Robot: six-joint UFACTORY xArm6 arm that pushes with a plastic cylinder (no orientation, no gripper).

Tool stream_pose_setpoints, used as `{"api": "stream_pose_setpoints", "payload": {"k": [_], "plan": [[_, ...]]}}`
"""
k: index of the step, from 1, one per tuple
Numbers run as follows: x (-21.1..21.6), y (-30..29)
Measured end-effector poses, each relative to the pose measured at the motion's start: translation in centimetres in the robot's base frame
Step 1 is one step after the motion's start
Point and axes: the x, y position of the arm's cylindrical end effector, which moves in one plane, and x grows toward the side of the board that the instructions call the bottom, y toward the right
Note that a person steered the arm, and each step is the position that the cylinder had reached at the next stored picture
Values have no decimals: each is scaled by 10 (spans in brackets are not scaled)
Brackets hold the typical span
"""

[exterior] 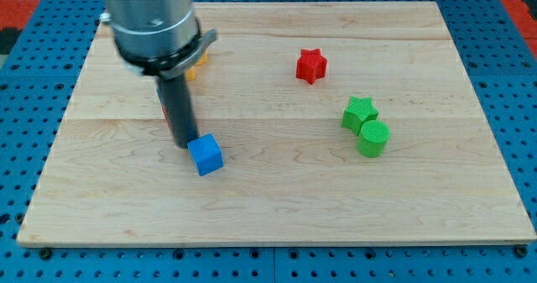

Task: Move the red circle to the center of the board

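Dark rod's tip [184,144] touching the blue plastic cube [205,154] at its upper-left, no gripper fitted so no jaw state, red circle mostly hidden behind the rod [165,107], red star block [310,65] well to the cube's upper right, pale wooden board [277,207]

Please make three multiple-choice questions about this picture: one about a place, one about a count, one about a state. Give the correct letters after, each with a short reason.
1. Where is the blue cube relative to my tip?
A. At the view's top edge
B. Just to the view's lower right of the tip
C. Beside the green blocks

2. How many green blocks are on the board?
A. One
B. Two
C. Four

3. How do the green star and the green cylinder stand?
A. Side by side, close together
B. One stacked on the other
C. At opposite edges of the board

Answers:
1 B: the cube sits right next to the rod's lower end.
2 B: only a star and a cylinder are green.
3 A: both rest on the wood, next to each other at the view's right.
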Motion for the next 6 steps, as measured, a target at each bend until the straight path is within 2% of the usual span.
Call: {"api": "stream_pose_setpoints", "payload": {"k": [1, 2, 3, 4, 5, 6], "plan": [[-6, -50], [-36, -34], [-59, 32], [-60, 88], [-55, 95], [-77, 95]]}}
